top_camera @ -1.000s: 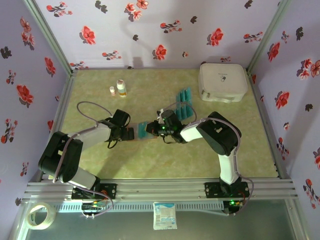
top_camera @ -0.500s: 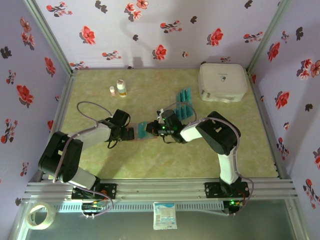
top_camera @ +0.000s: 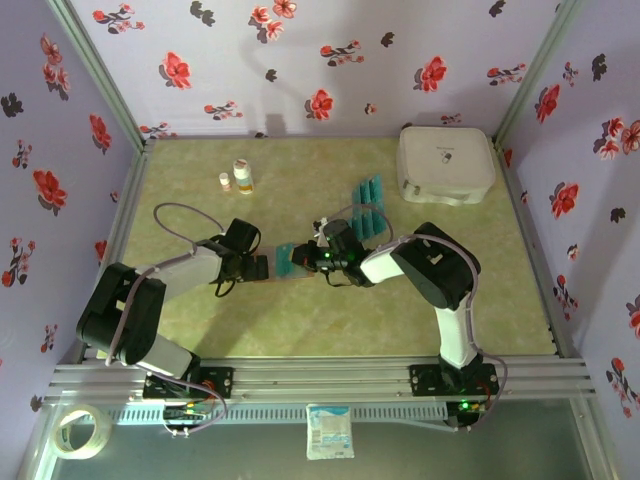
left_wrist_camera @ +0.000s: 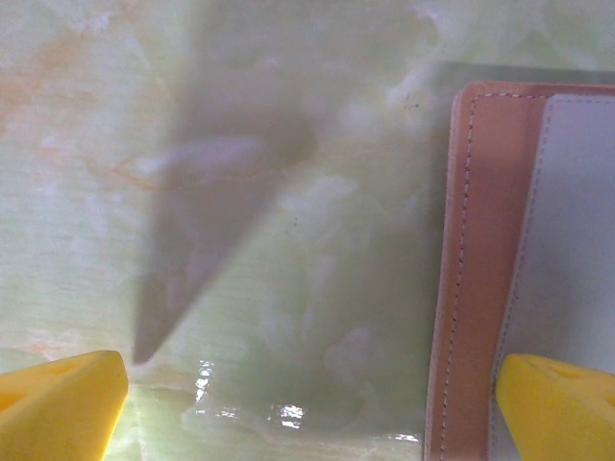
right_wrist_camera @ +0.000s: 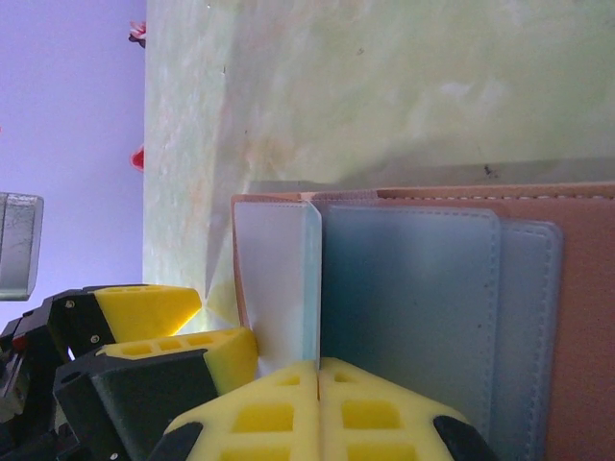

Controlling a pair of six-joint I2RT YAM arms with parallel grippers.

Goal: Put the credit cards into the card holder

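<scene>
Pinching one thin clear rectangular sleeve page (right_wrist_camera: 288,279) by its edge, the right gripper (right_wrist_camera: 317,370) is clamped shut, with the page upright over the pockets. The reddish-brown leather folding card holder (right_wrist_camera: 586,288) lies open mid-table. The left gripper (left_wrist_camera: 307,408) is spread wide and empty, one finger over the holder's border. The page looks light, thin and flexible, so an edge grip suits it. A teal compartmented tray lies beyond.

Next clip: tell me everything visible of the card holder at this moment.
The card holder lies open and flat on the green marbled table, between the two arms. It looks like reddish-brown leather with a stitched border, and its greyish-blue inside has stepped, overlapping pockets. The open left gripper straddles one edge, with one fingertip over the lining. The shut right gripper holds one of the holder's clear sleeve pages upright.
</scene>
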